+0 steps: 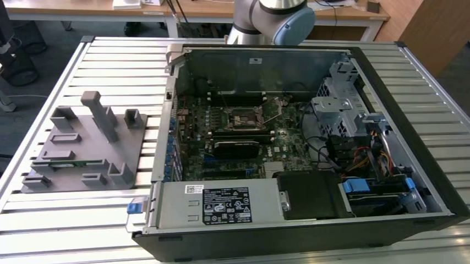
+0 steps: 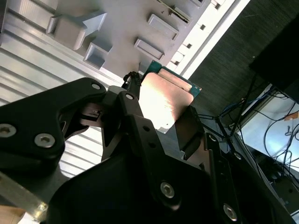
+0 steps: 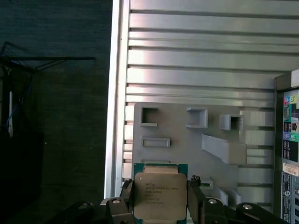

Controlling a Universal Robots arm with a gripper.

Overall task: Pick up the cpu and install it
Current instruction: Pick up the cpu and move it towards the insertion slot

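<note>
— The gripper grips the cpu by two edges, above the grey fixture, well apart from the socket.
— Edge contact looks shallow, though it's hard to see; a slip could tilt it and bend socket contacts.

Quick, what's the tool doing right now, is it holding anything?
The tool is shut on the cpu, gripping it by two opposite edges, above the grey holder plate.

One cpu, one open computer case, one grey parts holder, one slatted tabletop.
</note>
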